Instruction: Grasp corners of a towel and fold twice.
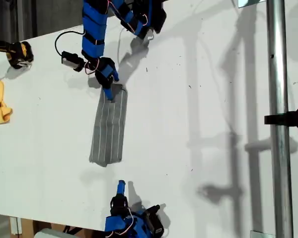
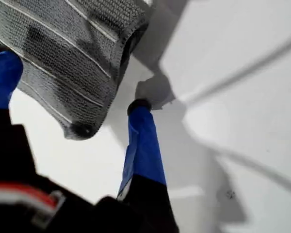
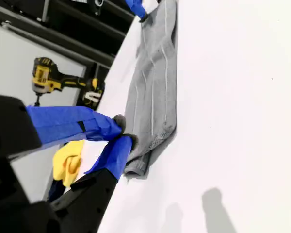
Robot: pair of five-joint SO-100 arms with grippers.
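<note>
Towel (image 1: pixel 108 130) folded narrow; my first tool (image 2: pixel 72 92) spread astride corner, second tool (image 3: pixel 122 131) closed, empty.

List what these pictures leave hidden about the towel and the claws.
- Towel layers: too small to count in the exterior view.
- My second claw: tips overlap in the second wrist view, gap unclear.
</note>
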